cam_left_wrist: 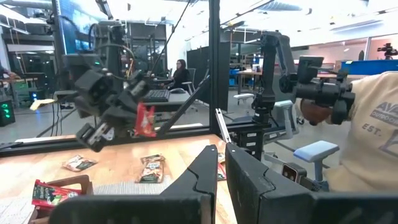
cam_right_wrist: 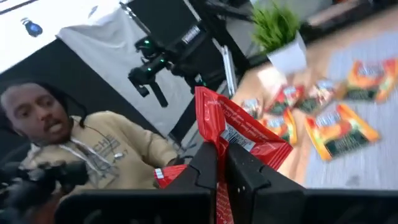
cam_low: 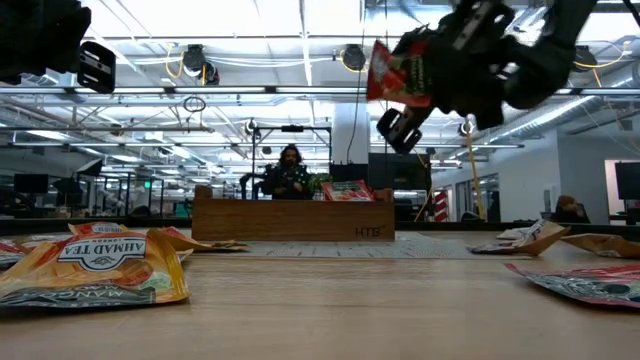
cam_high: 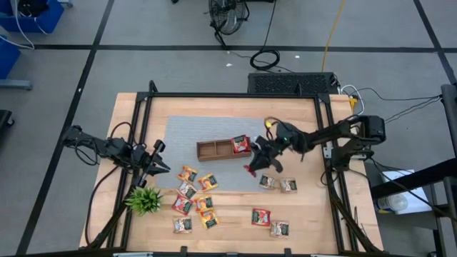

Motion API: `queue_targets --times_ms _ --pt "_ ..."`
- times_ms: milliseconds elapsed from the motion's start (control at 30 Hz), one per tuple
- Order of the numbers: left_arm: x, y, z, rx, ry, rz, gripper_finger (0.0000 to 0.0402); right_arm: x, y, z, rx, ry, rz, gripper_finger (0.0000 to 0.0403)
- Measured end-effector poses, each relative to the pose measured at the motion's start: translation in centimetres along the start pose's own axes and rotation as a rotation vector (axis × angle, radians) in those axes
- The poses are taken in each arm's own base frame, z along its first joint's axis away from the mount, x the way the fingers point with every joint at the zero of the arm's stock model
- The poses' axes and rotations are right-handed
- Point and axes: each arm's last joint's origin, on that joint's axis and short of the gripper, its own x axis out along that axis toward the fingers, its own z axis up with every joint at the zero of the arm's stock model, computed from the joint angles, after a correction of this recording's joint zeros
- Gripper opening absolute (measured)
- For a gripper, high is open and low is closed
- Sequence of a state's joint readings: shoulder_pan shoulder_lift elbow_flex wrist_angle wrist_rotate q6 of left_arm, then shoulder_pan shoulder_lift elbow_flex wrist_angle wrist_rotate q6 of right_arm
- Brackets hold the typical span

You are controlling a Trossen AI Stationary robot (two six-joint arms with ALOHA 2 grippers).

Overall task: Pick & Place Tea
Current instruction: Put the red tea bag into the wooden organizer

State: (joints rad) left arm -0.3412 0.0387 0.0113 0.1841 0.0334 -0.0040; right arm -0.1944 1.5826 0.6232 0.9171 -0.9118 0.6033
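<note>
Orange tea sachet [cam_low: 95, 268] lying closest on the wooden table [cam_high: 314, 214], right gripper [cam_high: 258, 163] raised just beside the wooden tray [cam_high: 214, 149], fingers clamped on a red sachet [cam_right_wrist: 239, 134], left gripper [cam_high: 158, 163] fingers together at the table's left edge near the plant [cam_high: 144, 199]

We list by colour: wooden tray [cam_high: 216, 148] — brown, red sachets [cam_high: 240, 144] in its right compartment; held sachet [cam_right_wrist: 239, 134] — red with a white label; loose sachets [cam_high: 196, 198] — orange-yellow, red and pale with green print; plant [cam_high: 144, 199] — green, white pot; mat [cam_high: 182, 132] — grey; table [cam_high: 307, 221] — pale wood; right gripper [cam_high: 251, 170] — dark.
</note>
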Motion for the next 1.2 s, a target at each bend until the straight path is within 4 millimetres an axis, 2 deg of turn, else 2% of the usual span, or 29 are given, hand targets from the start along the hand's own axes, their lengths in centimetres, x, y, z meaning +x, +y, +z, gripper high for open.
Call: queue_targets --times_ms 133,367,467,600,833,1067,1200 --pt "0.0 0.0 0.0 0.000 0.000 0.000 0.0035 0.0 -1.2 1.8 -0.002 0.083 -0.074 0.0004" --pt "0.0 0.0 0.0 0.000 0.001 0.000 0.0035 -1.2 -3.3 2.5 -0.251 0.088 -0.500 0.0004" --pt "0.0 0.0 0.0 0.000 0.000 0.000 0.0035 -1.5 -3.6 2.6 -0.348 0.096 -0.629 0.0004" --pt "0.0 0.0 0.0 0.000 0.001 0.000 0.0035 -1.0 -3.5 2.6 -0.443 0.097 -0.753 0.0004" --pt "0.0 0.0 0.0 0.000 0.000 0.000 0.0035 1.0 -2.3 1.6 -0.581 0.154 -0.965 0.0004" --pt "0.0 0.0 0.0 0.000 0.000 0.000 0.0035 1.5 -1.9 0.4 -0.593 0.240 -1.165 0.0023" --pt "0.0 0.0 0.0 0.000 0.000 0.000 0.0035 1.6 -1.9 0.5 -0.571 0.213 -1.169 0.0028"
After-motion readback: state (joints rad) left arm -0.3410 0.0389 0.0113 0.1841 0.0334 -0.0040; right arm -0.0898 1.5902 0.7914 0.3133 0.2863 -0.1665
